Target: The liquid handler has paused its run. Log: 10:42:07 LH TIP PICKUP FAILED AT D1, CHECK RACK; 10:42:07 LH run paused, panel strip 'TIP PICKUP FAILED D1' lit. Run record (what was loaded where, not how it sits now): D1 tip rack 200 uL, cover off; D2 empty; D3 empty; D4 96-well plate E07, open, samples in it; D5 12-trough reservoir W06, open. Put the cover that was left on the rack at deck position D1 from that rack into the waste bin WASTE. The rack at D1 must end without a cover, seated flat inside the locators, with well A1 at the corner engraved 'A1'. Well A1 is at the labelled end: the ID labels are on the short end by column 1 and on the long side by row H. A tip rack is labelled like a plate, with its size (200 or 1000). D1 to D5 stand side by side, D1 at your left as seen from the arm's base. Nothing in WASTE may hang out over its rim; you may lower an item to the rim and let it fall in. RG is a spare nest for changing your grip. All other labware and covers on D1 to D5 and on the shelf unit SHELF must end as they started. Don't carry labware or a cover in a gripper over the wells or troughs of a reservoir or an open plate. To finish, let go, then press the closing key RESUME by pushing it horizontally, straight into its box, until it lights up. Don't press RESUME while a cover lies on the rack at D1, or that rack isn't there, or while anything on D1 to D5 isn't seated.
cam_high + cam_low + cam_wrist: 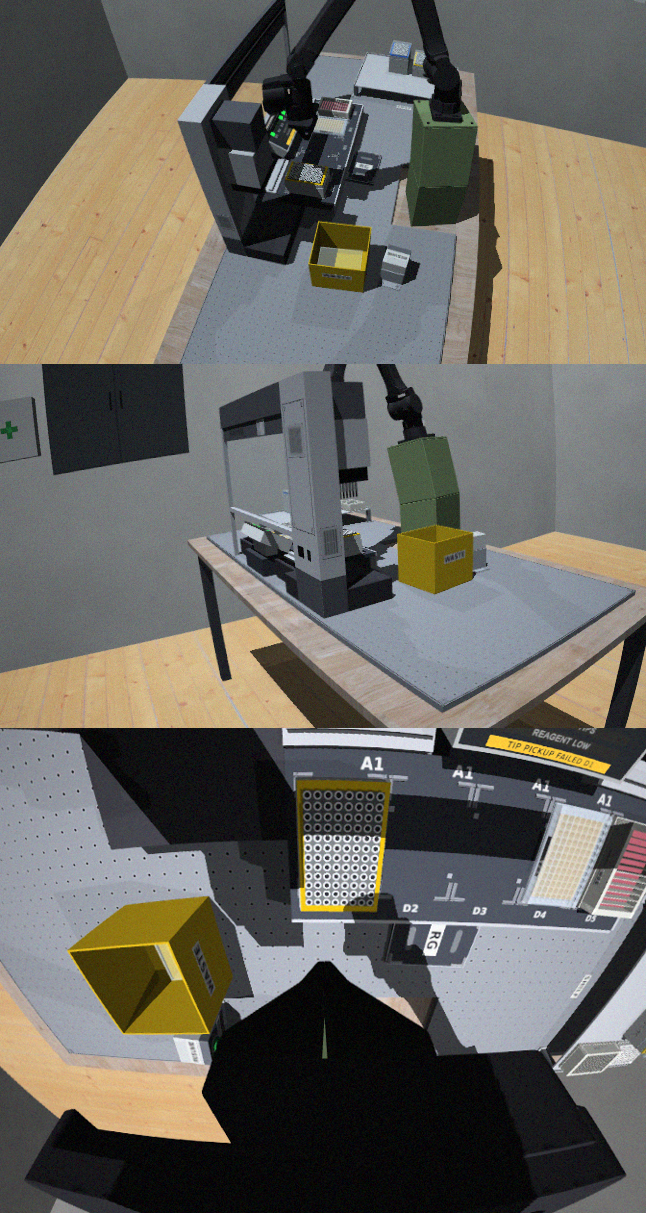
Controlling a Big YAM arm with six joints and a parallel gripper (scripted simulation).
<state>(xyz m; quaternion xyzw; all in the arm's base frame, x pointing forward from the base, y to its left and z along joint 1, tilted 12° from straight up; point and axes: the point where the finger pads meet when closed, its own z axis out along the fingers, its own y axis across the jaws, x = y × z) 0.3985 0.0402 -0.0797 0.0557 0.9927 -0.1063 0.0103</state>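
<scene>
The yellow tip rack (341,845) sits at D1 inside the locators, below the engraved A1, with its tips showing and no cover on it; it also shows in the top view (307,176). The yellow WASTE bin (148,965) stands in front of the deck (340,255). A pale flat cover (341,257) lies inside it, below the rim. My gripper (324,972) is shut and empty, high above the mat in front of D1 and D2. In the top view it hangs over the deck (285,140). A small grey key box (396,262) stands beside the bin.
The open plate (568,855) sits at D4 and the red-troughed reservoir (620,868) at D5. D2 and D3 are empty. The RG nest (433,942) lies in front of the deck. The orange panel strip (547,754) is lit. The green arm pedestal (442,160) and the shelf (395,75) stand to the right.
</scene>
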